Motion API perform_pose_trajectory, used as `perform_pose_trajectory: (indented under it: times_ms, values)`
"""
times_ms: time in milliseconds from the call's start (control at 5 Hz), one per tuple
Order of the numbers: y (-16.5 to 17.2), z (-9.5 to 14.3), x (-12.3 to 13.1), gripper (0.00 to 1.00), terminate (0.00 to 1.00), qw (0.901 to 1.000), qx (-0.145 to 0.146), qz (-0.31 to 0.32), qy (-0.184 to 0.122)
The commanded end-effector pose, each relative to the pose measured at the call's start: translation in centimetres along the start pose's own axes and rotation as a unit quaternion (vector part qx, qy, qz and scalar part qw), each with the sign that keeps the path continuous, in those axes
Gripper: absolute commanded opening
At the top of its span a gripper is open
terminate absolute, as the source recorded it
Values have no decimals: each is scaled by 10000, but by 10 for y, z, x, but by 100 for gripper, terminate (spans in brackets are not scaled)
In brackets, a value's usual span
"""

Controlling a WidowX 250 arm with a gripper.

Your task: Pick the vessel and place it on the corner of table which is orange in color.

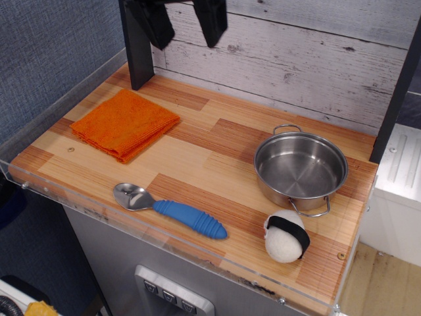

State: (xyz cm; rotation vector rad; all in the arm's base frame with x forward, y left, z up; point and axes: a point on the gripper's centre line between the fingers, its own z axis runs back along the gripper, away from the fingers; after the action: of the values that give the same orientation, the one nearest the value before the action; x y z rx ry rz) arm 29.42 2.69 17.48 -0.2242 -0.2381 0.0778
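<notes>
The striped light and reddish-brown wood-plank table (197, 164) with a clear plastic rim spreads below the black two-fingered gripper (186, 29), which hangs at the top of the view with its jaws spread wide and nothing between them. The round stainless-steel pot (300, 168) with two loop handles sits well below and to the right of the gripper, upright. The folded orange cloth (123, 123) lies below-left of it. Farther down lie the blue-handled metal spoon (168, 210) and the white plush ball with a black band (286, 236).
</notes>
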Motion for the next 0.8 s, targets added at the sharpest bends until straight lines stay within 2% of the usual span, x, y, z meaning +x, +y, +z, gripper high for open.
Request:
perform_pose_trajectory:
  times_ms: [0,400,600]
  values:
    - [-31,-15,-30,100,0,9996,189,-166,-112]
    - [-43,-38,-51,100,0,9993,309,-183,-89]
    - [-37,-54,-58,100,0,9981,267,426,-351]
